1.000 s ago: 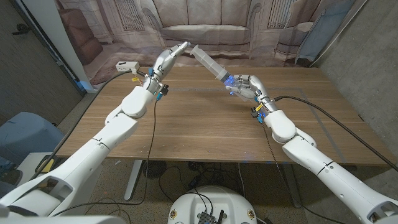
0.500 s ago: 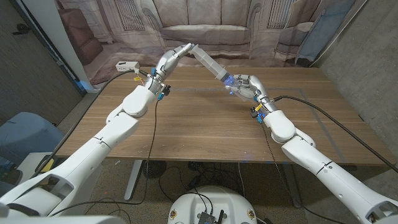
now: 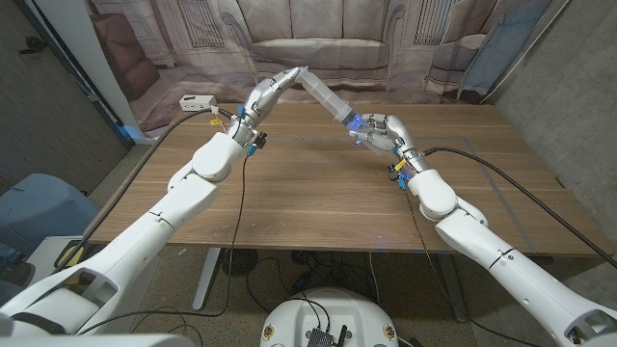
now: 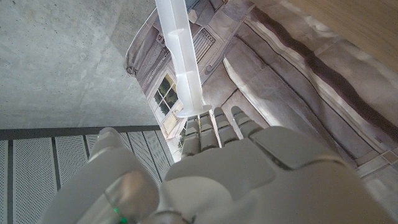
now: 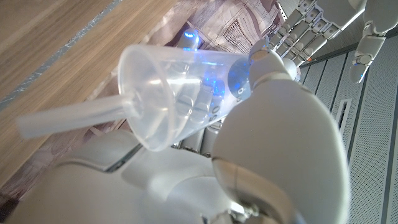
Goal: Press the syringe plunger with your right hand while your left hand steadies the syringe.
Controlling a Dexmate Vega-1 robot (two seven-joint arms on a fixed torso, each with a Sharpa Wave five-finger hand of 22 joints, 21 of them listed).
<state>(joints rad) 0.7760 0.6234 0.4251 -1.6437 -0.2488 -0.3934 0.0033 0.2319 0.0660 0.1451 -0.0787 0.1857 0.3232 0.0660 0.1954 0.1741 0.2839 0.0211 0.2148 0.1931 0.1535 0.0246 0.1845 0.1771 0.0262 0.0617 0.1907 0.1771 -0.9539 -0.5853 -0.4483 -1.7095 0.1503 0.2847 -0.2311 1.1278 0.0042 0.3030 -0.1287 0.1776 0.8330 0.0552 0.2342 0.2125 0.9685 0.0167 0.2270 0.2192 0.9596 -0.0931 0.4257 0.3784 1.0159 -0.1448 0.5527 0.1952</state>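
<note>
A big clear syringe [image 3: 331, 98] hangs slanted in the air over the far middle of the wooden table [image 3: 308, 193]. My right hand [image 3: 383, 133] grips its barrel [image 5: 186, 87] at the lower end, where a blue light glows. The white plunger rod [image 5: 68, 116] sticks out of the barrel's wide mouth. My left hand [image 3: 272, 87] reaches in from the other side with its fingers straight. Its fingertips [image 4: 214, 118] touch the flat disc at the end of the plunger [image 4: 180, 62]. The left hand holds nothing.
A white box [image 3: 196, 101] with a cable lies at the table's far left corner. Black cables run along both arms. A printed cloth backdrop [image 3: 318, 39] hangs close behind the table's far edge.
My left hand has slid a little towards the syringe, and its fingertips have come up against the plunger's end. The right hand and the barrel have hardly moved.
</note>
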